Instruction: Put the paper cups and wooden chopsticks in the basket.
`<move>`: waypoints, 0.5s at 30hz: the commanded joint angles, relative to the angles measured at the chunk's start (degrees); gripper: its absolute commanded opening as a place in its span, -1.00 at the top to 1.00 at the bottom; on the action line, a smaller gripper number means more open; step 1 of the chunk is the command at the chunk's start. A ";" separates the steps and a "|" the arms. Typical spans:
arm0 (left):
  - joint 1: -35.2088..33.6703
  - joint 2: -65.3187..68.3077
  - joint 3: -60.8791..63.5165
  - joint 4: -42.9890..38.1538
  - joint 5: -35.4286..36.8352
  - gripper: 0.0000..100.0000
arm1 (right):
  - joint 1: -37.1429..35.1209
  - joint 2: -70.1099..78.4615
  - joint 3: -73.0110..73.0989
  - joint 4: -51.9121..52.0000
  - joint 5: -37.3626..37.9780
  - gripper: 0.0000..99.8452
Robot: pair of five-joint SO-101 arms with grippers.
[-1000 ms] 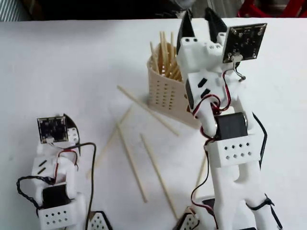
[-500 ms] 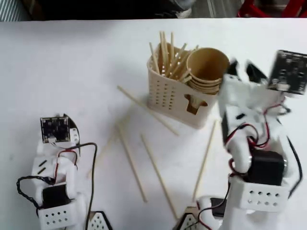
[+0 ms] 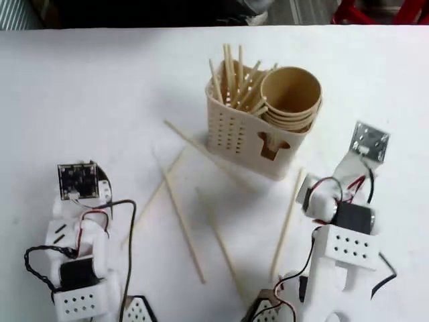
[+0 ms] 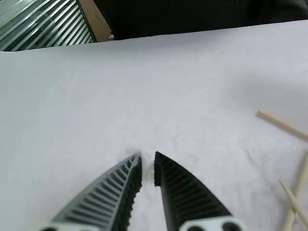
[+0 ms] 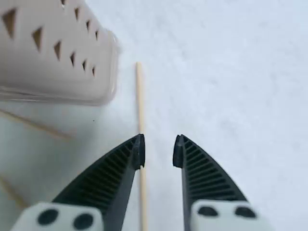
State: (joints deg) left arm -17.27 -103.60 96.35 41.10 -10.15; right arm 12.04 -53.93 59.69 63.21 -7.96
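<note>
Fingers of the left gripper (image 4: pixel 147 168) sit almost pressed together, with only a sliver between them and nothing held. We see it low over the table (image 4: pixel 144 96) at the near left. At the near right, the right gripper (image 5: pixel 159 151) has its fingers spread a little, also empty, pointing down at the table. One chopstick (image 5: pixel 139 96) runs under one of its fingertips, not between the two, and its far end stops just short of the basket (image 5: pixel 53 48).

Between the arms we find more loose chopsticks (image 3: pixel 181 225) lying flat at crossing angles, one of them reaching the basket's near left side. Farther back, in the middle of the table, the basket stands upright. It holds a nested stack of cups (image 3: pixel 291 90) at its right end and a bundle (image 3: pixel 233 74) of upright chopsticks at its left.
</note>
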 commanded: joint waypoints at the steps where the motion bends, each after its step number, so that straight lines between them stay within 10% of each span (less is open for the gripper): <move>1: 0.84 -0.75 -0.44 -1.41 -0.44 0.87 | -0.57 -0.92 5.54 -8.22 -0.44 0.79; 15: 1.01 -0.75 -0.44 -1.41 -0.44 0.87 | -5.32 -0.75 11.52 -21.41 -2.64 0.79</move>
State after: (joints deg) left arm -17.27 -103.60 96.35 41.10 -10.15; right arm 7.65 -53.93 71.74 42.99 -9.98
